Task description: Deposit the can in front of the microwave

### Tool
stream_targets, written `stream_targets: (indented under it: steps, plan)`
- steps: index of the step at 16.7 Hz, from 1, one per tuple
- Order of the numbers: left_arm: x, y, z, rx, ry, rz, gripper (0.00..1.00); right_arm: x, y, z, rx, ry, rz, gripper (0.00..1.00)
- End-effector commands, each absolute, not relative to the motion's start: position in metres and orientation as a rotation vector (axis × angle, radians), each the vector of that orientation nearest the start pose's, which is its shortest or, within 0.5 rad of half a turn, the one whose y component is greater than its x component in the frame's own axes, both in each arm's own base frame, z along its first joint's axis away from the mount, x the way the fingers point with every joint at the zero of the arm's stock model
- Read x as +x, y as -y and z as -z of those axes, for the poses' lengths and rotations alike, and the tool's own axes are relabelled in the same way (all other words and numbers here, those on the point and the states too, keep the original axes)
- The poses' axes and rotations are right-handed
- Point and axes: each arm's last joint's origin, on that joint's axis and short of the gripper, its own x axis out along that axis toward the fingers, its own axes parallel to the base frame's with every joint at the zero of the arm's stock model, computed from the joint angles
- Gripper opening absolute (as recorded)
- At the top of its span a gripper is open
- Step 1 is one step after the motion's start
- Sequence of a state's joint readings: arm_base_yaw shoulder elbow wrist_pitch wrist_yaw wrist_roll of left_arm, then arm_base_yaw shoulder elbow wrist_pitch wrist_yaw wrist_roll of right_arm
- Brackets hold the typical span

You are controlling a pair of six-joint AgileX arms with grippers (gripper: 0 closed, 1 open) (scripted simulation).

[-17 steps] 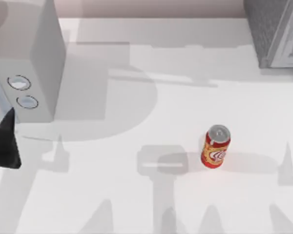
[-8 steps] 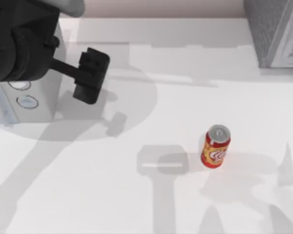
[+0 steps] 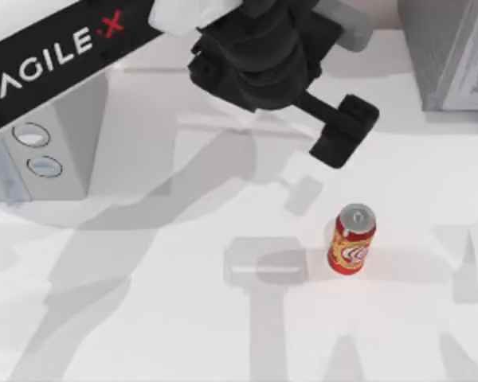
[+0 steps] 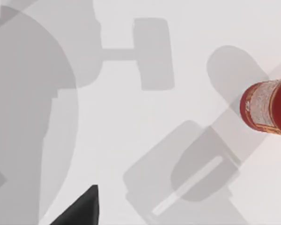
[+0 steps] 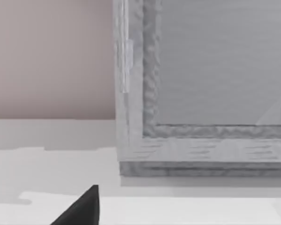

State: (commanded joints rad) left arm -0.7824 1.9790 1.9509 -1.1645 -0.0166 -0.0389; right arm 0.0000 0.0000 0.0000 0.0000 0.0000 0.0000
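Red cylindrical can (image 3: 351,240) upright on our smooth white worktop (image 3: 183,318), silver top up.
Our left pincer (image 3: 342,131) hovers nearby (grip unreadable); boxy pale-grey microwave (image 3: 44,155) sits far left.

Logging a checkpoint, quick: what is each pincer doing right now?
Left pincer: above the table near the can, holding nothing; open or closed cannot be told.
Right pincer: cannot be told.

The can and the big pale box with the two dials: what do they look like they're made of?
The can looks like thin metal: a shiny silver top and a glossy printed red and yellow wall. The microwave looks like matte painted metal or plastic, flat pale grey with no shine; which one, the look leaves open.
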Motion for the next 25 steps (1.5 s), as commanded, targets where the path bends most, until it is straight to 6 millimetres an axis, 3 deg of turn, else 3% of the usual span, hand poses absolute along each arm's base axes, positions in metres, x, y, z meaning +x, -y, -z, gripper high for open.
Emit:
stream_targets:
  steps: [4,8,17,23,25]
  plan:
    - [0.303,0.350,-0.258,0.527,-1.285,0.656,1.00,0.106,0.001,-0.160,0.000,0.000,0.000,1.00]
    - [0.299,0.383,-0.224,0.582,-1.369,0.653,1.00,0.106,0.001,-0.160,0.000,0.000,0.000,1.00]
    - [0.300,0.387,-0.214,0.591,-1.383,0.651,1.00,0.106,0.001,-0.160,0.000,0.000,0.000,1.00]
    - [0.302,0.392,-0.164,0.590,-1.382,0.652,1.00,0.106,0.001,-0.160,0.000,0.000,0.000,1.00]
    - [0.302,0.392,-0.159,0.590,-1.383,0.651,1.00,0.106,0.001,-0.160,0.000,0.000,0.000,1.00]
